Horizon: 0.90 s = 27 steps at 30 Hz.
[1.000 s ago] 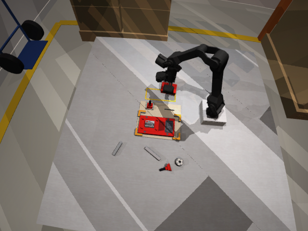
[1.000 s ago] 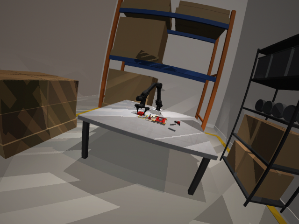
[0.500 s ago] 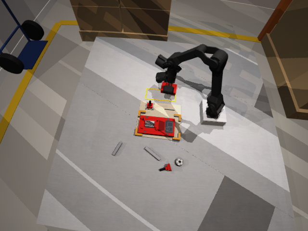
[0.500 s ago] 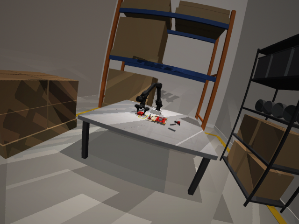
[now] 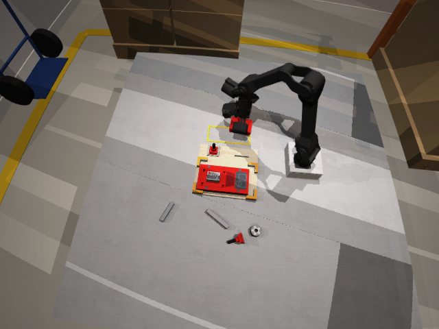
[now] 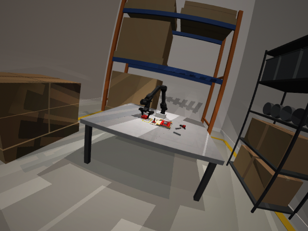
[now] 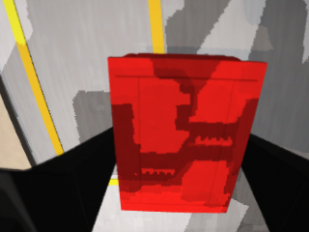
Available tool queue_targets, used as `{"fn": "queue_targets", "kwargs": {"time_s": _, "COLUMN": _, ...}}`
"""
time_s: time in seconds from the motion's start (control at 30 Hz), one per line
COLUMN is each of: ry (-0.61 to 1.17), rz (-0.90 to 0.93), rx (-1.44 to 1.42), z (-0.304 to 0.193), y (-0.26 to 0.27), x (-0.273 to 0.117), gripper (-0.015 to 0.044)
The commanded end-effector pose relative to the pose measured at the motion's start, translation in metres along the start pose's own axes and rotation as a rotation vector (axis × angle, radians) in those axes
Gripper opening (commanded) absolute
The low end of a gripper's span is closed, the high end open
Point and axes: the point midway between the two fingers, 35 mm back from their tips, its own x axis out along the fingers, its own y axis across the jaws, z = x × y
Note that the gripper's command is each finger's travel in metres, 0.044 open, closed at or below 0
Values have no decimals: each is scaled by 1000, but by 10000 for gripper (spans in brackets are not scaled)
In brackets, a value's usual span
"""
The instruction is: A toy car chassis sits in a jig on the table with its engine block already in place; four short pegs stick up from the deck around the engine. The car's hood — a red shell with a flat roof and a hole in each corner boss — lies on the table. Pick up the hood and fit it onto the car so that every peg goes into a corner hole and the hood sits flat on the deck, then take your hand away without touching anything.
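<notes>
Arm (image 5: 285,73) (image 6: 163,94) bent high in the top view, I arch out from my white base block (image 5: 304,174) and reach down, my hand (image 5: 241,123) (image 6: 145,116) (image 7: 178,135) pointing at the table (image 5: 159,269) (image 6: 149,143). The red hood (image 5: 249,126) (image 6: 144,116) (image 7: 159,111) is at my fingertips, overlapping one end of the yellow outline (image 5: 228,142) (image 7: 41,101). Beside that outline sits the jig (image 5: 226,150), carrying the red chassis (image 5: 228,185) with its engine block (image 5: 213,176) in place and the small pegs standing bare around it.

From the exterior, my forearm slopes down and my hand is low, right by the hood. The hood is well short of the chassis, on the far side of the jig's upright red-and-black piece (image 6: 154,121).

Through the wrist view, I have the hood pinched between my two black fingers, one on each long side. Its flat roof faces me, bright red with thin lines near its edges and dark, jagged shadows across it. I cannot tell whether it touches the table.
</notes>
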Motion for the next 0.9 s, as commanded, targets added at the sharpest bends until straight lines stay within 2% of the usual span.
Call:
{"fn": "queue_targets", "kwargs": {"time_s": 0.0, "ry": -4, "rz": -3, "rx": 0, "z": 1, "y": -1, "x": -7, "gripper": 91}}
{"fn": "queue_targets", "kwargs": {"time_s": 0.13, "ry": -4, "rz": -3, "rx": 0, "z": 1, "y": -1, "x": -16, "gripper": 0}}
{"fn": "queue_targets", "kwargs": {"time_s": 0.87, "ry": -5, "rz": -3, "rx": 0, "z": 1, "y": -1, "x": -91, "gripper": 0}}
